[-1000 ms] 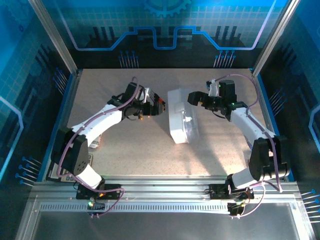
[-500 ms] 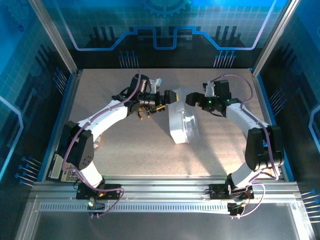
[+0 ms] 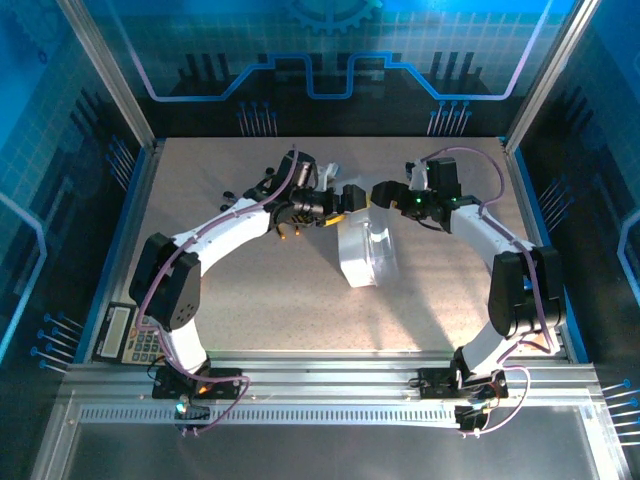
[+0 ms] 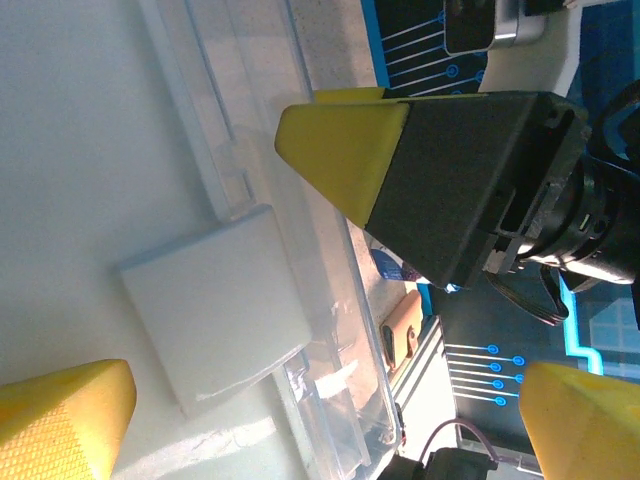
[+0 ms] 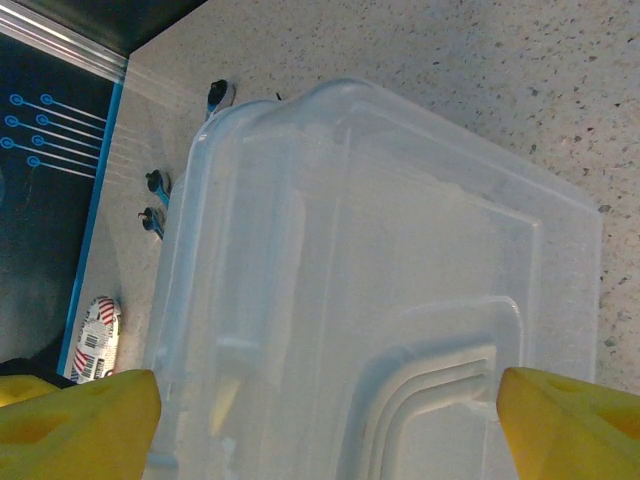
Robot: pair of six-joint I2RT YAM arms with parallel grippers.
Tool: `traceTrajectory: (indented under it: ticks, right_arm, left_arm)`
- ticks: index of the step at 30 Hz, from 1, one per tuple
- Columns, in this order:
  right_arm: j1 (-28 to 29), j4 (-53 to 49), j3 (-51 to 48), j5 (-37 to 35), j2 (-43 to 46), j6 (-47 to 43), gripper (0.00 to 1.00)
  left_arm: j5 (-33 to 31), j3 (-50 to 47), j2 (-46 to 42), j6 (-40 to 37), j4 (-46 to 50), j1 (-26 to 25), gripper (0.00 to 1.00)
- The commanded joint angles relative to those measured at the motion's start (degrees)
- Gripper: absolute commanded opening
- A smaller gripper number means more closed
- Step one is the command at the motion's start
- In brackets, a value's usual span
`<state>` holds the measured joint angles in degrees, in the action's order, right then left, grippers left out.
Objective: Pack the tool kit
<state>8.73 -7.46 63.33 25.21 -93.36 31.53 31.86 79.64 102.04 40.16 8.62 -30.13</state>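
Note:
The clear plastic case (image 3: pixel 365 250) of the tool kit stands closed on its edge in the middle of the table. Its far end reaches up between the two arms. My left gripper (image 3: pixel 350 196) hovers at that far end from the left, and my right gripper (image 3: pixel 384 193) faces it from the right. In the left wrist view my left gripper (image 4: pixel 325 420) is open over the case (image 4: pixel 250 180) and its white latch tab (image 4: pixel 215 310). The right gripper's yellow fingertip (image 4: pixel 340 150) is close ahead. In the right wrist view my right gripper (image 5: pixel 325 420) is open, with a fingertip on either side of the case lid (image 5: pixel 400 280).
A grey calculator (image 3: pixel 135 335) lies at the table's near left corner. Small dark blue-tipped pieces (image 5: pixel 152 200) and a red-and-white striped item (image 5: pixel 97 335) lie on the table past the case. A tan object (image 4: pixel 405 335) sits beyond the case edge. Blue walls enclose the table.
The left arm has swung right, bringing its gripper to the case's far end. The right gripper has shifted a little left toward it, and its jaws have narrowed slightly.

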Motion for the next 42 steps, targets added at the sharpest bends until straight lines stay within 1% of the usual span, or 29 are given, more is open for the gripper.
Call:
traceTrajectory:
  ticks: [1,14,18,27,34,42]
  right_arm:
    - [1.0,0.7,-1.0,-1.2,1.1,0.5,0.88]
    - [1.9,0.9,-1.3,-2.2,0.8,0.7,0.86]
    - [2.2,1.1,-1.4,-2.4,0.4,0.8,0.85]
    - [4.5,5.4,-4.9,-3.5,0.4,4.1,0.81]
    - [6.3,10.2,-8.8,-3.8,-0.2,8.1,0.78]
    - [8.3,14.3,-12.1,-6.1,-0.3,12.3,0.75]
  left_arm:
    - [-2.3,3.5,1.1,-2.8,4.9,-0.7,0.99]
    - [-2.9,6.8,4.9,-3.2,6.8,-1.9,0.99]
    - [-2.3,6.9,5.8,-2.3,5.6,-2.2,0.99]
    - [1.5,6.8,8.1,1.0,-1.1,-2.6,0.99]
    - [6.0,3.1,9.0,3.1,-10.2,-2.6,0.99]
    - [7.6,0.1,9.3,5.5,-18.1,-2.5,0.99]
